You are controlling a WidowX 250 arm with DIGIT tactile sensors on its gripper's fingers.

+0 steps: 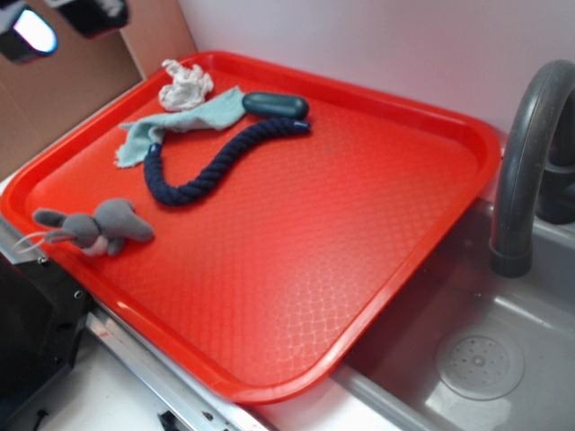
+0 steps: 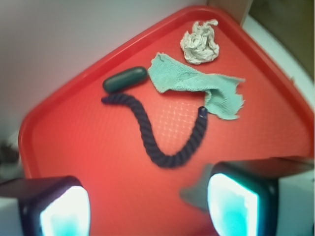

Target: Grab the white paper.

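Exterior: gripper [image 1: 54,22] sits at the top-left corner, mostly cut off, up off the red tray [image 1: 377,269]; the white paper [image 1: 186,85] lies just right of and below it in frame, just beyond the teal cloth [image 1: 175,126], with the navy rope [image 1: 211,166], dark capsule [image 1: 276,105] and grey plush mouse [image 1: 94,226] further out. Wrist: fingers [image 2: 231,201] spread wide with nothing between them, paper [image 2: 199,43] well ahead and slightly right, beyond cloth [image 2: 202,86], rope [image 2: 162,132] and capsule [image 2: 125,79]. The grey blur by the right finger is probably the mouse.
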